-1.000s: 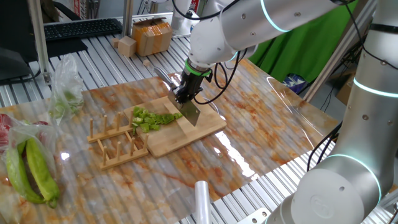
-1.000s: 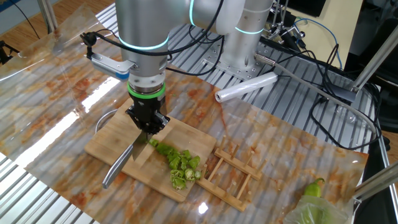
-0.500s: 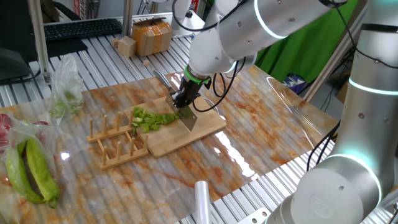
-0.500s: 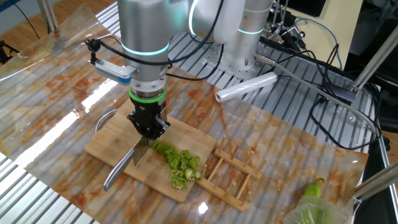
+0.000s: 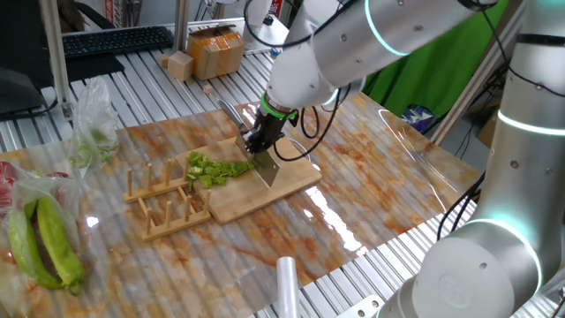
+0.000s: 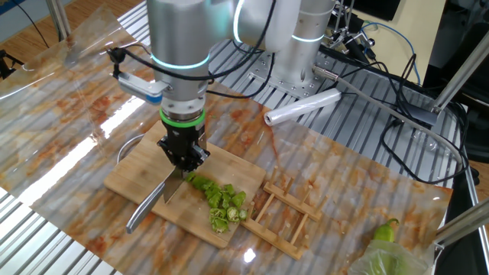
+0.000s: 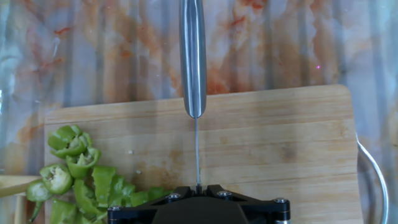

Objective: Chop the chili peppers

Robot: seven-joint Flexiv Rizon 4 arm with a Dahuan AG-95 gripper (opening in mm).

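Observation:
The chili peppers lie as a pile of bright-green slices (image 5: 212,170) on the left part of a wooden cutting board (image 5: 291,181). In the other fixed view the slices (image 6: 221,200) sit at the board's (image 6: 134,172) right end. My gripper (image 6: 183,156) stands over the board just beside the pile, shut on a steel knife (image 6: 170,189). The knife's blade points down to the board. In the hand view the blade shows edge-on between the shut jaws of the gripper (image 7: 198,186), its handle (image 7: 193,56) runs away from me, and the slices (image 7: 74,174) lie to the left.
A wooden peg rack (image 5: 163,203) touches the board beside the chili pile. A plastic bag with thick yellow-green peppers (image 5: 40,238) lies at the table's left end. A roll of plastic (image 6: 302,107) lies near the arm's base. A cardboard box (image 5: 216,51) stands at the back.
The gripper with the knife has moved down slightly toward the board. The slices have not moved.

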